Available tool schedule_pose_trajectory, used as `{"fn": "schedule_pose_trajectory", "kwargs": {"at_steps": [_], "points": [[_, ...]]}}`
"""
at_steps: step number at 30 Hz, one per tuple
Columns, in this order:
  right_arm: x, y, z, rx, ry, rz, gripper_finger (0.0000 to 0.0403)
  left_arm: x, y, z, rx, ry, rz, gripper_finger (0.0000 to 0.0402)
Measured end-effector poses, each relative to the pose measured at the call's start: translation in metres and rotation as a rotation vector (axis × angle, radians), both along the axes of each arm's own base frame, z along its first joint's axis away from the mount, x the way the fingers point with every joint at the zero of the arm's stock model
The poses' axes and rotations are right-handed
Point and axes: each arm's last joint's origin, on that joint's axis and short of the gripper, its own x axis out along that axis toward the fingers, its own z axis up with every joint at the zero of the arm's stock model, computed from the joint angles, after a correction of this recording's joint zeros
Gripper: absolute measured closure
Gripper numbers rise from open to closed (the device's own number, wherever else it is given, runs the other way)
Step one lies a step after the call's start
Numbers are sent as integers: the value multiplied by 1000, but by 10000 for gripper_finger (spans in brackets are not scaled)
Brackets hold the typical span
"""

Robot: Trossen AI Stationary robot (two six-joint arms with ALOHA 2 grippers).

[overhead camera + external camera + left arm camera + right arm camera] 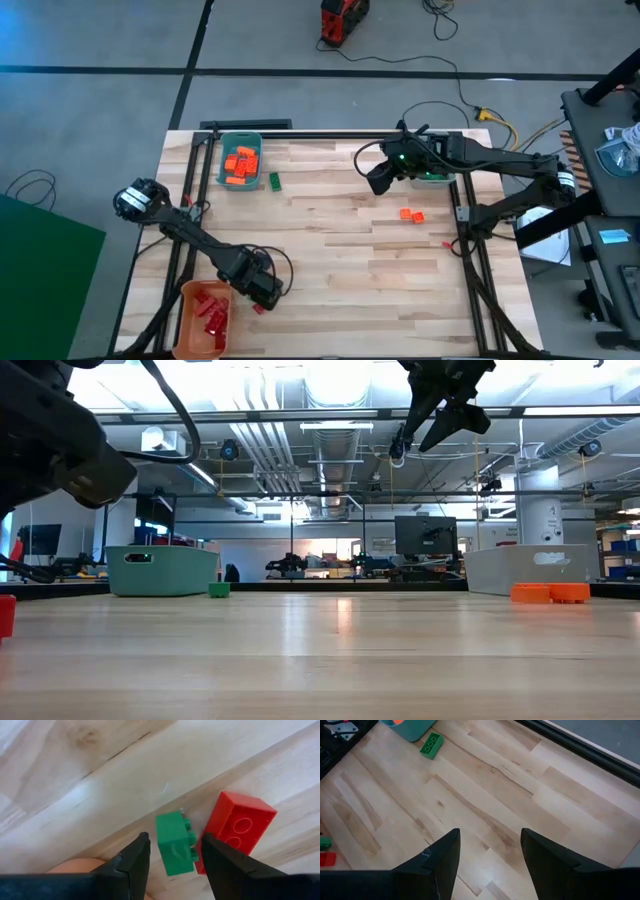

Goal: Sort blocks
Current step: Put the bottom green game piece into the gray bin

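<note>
Wooden worktop: teal bin holds orange blocks, orange bin red ones. Left hand (fingers apart) straddles an upright green block; right hand open, empty.

Pale wooden counter with a black frame. Teal bin at the far edge, well apart from both pincers; orange bin at the near corner, just beside the left pincer; grey bin close under the right pincer. Red device and loose cables on the grey floor beyond.
</note>
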Motion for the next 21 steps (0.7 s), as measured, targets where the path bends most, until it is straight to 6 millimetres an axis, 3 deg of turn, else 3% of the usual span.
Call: {"fn": "schedule_pose_trajectory", "kwargs": {"at_steps": [21], "points": [[0, 0, 0, 5, -2, -6, 202, -2, -3, 0, 35, -10, 61, 248]]}}
